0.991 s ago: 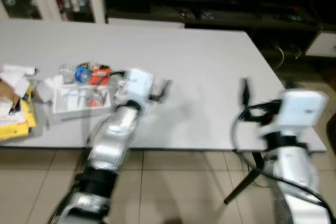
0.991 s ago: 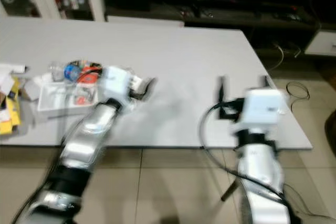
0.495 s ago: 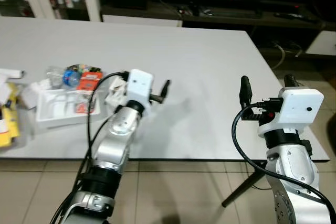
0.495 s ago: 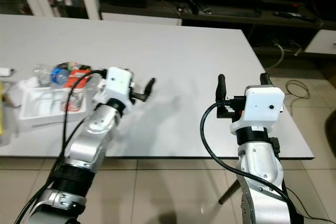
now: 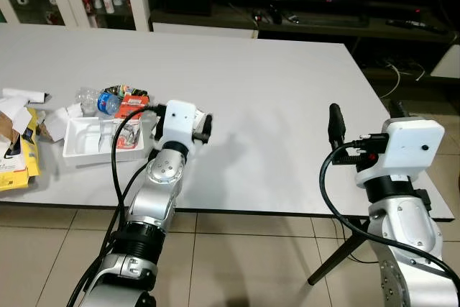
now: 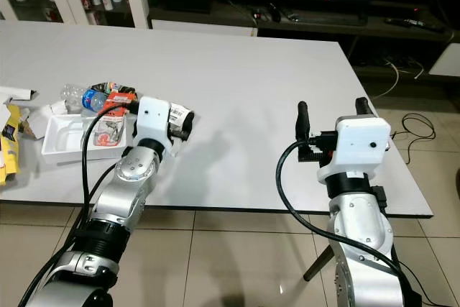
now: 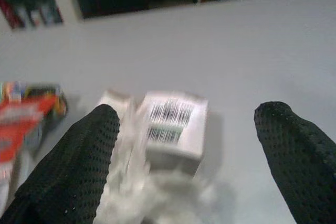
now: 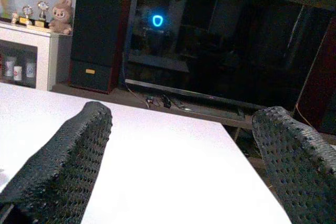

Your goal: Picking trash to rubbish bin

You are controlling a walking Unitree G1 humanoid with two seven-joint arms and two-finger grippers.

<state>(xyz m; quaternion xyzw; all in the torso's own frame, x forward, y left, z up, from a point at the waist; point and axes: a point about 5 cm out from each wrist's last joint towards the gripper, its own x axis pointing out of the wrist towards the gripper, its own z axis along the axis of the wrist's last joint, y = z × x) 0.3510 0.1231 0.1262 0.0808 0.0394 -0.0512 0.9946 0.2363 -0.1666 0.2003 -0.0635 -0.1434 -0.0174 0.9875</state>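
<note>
Left gripper (image 7: 186, 145) spread wide over small white barcoded box (image 7: 173, 129) on grey table (image 5: 287, 106), right gripper (image 8: 178, 171) open, empty.

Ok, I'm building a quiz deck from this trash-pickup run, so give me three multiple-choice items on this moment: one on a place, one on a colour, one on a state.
1. Where does the white tray sit?
A. On the grey table's left part
B. On the floor
C. On the TV stand

2. What colour is the barcoded box ahead of the left gripper?
A. Red
B. White
C. Black

3. How do the right gripper's fingers stand?
A. Shut on a bottle
B. Shut on nothing
C. Open and apart

Answers: 1 A, the tray rests on the table beside the other trash. 2 B, the left wrist view shows a white box with a black barcode. 3 C, the right wrist view shows a wide gap between the two fingers, holding nothing.
</note>
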